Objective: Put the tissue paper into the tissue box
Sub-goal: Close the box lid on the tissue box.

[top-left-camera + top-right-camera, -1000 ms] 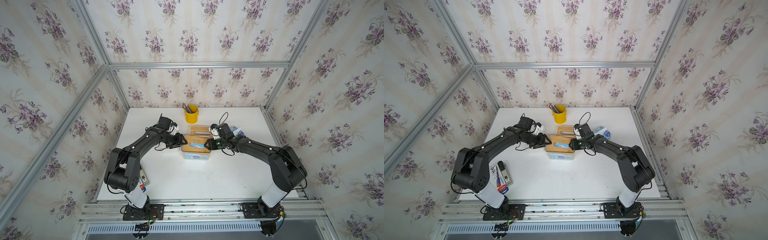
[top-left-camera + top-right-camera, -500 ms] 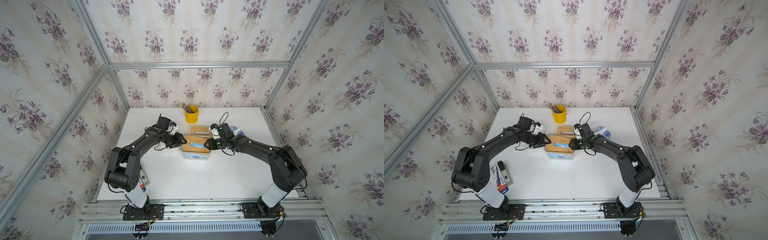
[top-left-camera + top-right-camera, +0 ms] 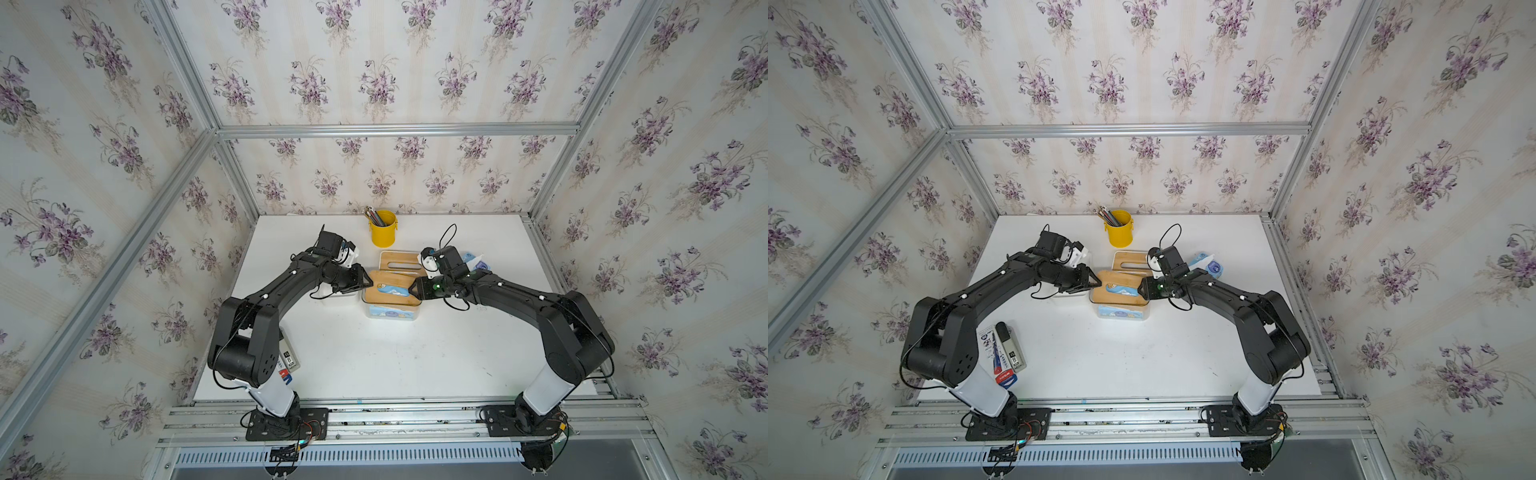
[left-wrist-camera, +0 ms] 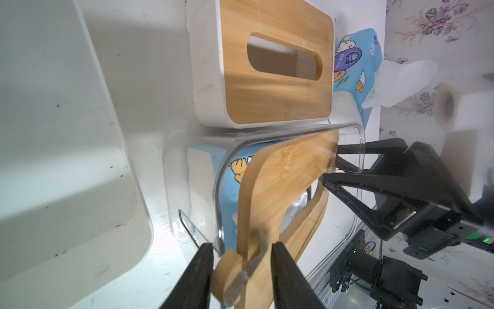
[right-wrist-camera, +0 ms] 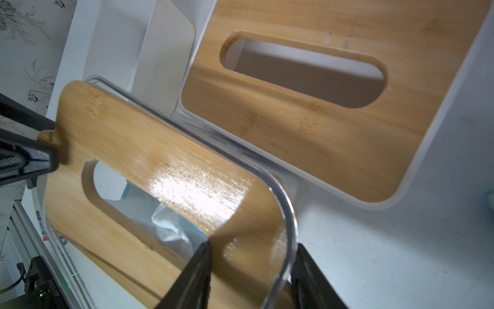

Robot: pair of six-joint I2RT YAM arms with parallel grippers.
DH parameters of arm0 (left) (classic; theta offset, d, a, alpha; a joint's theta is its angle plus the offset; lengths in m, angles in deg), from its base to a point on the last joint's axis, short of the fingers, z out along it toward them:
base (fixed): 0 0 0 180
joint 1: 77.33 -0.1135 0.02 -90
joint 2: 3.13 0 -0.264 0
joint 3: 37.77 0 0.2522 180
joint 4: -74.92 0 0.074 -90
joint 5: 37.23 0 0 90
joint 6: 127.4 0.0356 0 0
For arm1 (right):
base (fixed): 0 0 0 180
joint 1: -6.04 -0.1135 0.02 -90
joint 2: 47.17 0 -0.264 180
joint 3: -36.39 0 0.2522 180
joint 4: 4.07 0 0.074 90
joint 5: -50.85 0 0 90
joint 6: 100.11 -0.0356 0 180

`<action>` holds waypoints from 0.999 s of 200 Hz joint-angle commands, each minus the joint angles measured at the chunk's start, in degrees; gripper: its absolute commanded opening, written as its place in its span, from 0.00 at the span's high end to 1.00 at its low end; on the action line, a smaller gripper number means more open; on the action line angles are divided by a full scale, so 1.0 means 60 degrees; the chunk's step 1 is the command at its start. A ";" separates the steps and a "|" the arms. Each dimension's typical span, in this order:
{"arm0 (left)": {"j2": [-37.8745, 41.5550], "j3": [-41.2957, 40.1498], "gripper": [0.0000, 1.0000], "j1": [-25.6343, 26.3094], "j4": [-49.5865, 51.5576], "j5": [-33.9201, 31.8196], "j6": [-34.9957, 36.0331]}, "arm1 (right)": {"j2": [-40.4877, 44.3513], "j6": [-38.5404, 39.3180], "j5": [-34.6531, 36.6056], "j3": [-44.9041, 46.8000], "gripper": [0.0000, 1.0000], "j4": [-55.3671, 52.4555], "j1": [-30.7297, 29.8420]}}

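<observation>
I am judging the tissue pack [image 4: 227, 192] to be already lying inside the clear tissue box [image 3: 390, 311], with white tissue showing under the slot. It is looking light, soft and crushable in slick film, so any further hold belongs on its short ends, gently. The bamboo lid [image 4: 283, 182] is sitting tilted over the rim; it is stiff and smooth, best taken by its edges. My left pincer [image 4: 240, 244] is flanking the lid's small tab, narrow. My right pincer [image 5: 251, 244] is straddling the opposite end and the clear wall. Whether either is truly pinching, I cannot tell. A white tissue box [image 4: 267, 101] is crowding just behind, a white container [image 4: 80, 160] is sitting beside my left, and a spare blue pack [image 4: 352, 61] is lying near.
</observation>
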 commanded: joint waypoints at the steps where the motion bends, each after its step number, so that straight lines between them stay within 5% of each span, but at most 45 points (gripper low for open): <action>1: 0.0075 -0.0081 0.61 0.0061 0.0192 0.0179 -0.0022 | 0.0044 0.0043 -0.0118 -0.0066 0.53 0.0102 -0.0013; 200: -0.0057 -0.0572 0.72 0.0244 -0.0882 0.0891 -0.0896 | 0.0095 -0.0276 -0.0684 -0.0106 0.53 0.0497 -0.0119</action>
